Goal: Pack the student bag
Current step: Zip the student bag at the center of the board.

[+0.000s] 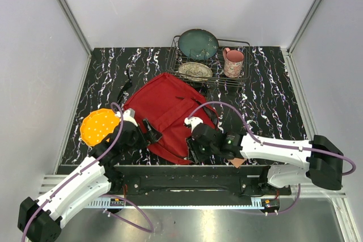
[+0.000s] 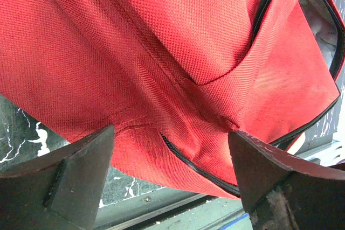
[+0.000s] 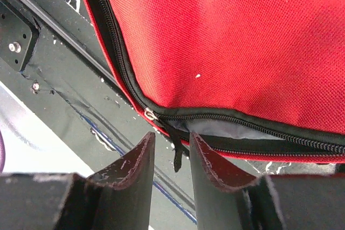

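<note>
The student bag is a red backpack with black zipper trim, lying flat in the middle of the marbled table. My left gripper is open at its near-left edge, and in the left wrist view its fingers stand wide apart astride the bag's red fabric and a closed black zipper. My right gripper is at the bag's near corner. In the right wrist view the gripper is narrowly open around the black zipper pull, which hangs loose between the fingers. The zipper is partly open and shows grey lining.
An orange dotted disc lies left of the bag by my left arm. A wire dish rack at the back holds a teal plate, a patterned plate and a pink mug. The black front rail runs below the bag.
</note>
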Robot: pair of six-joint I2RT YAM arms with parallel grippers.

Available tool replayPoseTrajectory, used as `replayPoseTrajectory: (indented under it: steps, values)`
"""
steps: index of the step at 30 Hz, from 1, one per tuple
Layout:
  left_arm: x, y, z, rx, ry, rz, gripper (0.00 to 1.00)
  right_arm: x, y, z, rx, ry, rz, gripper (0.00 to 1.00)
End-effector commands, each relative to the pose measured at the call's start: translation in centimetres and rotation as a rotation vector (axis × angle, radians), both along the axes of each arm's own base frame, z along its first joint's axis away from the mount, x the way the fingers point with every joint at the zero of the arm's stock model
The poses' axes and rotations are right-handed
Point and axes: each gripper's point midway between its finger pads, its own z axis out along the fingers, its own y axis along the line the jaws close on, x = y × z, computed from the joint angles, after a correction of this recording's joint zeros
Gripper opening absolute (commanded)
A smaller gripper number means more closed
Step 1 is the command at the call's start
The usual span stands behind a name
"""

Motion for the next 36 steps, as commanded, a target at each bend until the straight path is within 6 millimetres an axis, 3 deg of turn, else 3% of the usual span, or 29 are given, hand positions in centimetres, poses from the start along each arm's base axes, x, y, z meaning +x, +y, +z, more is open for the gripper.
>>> replayPoseTrajectory:
  steps: [1, 14, 17, 22, 27, 30, 36]
  values:
    - [0.8, -1.0, 2.2, -0.038, -0.061, -0.033, 0.9, 0.5, 1.4, 0.9, 0.02, -0.028, 0.036, 0.38]
    - [0.4, -1.2, 2.2, -0.055, -0.061, -0.049, 0.89, -0.9, 1.9, -0.8, 0.011, 0.031, 0.112, 0.35]
    - [0.4, -1.3, 2.4, -0.058, -0.065, -0.051, 0.89, -1.0, 2.0, -1.5, -0.001, 0.049, 0.118, 0.29]
    - [0.4, -1.3, 2.4, -0.058, -0.066, -0.053, 0.89, -1.2, 2.1, -1.8, -0.002, 0.059, 0.117, 0.02]
    - [0.3, -1.0, 2.4, -0.053, -0.069, -0.042, 0.89, -1.0, 2.0, -1.0, 0.016, 0.041, 0.105, 0.0]
    - [-0.1, 0.3, 2.6, -0.015, -0.062, -0.006, 0.99, -1.1, 1.9, -0.3, 0.029, 0.036, 0.106, 0.0]
    - [-0.7, 1.2, 5.4, -0.06, -0.114, 0.036, 0.99, -2.2, 2.5, 1.8, 0.114, 0.069, 0.139, 0.0]
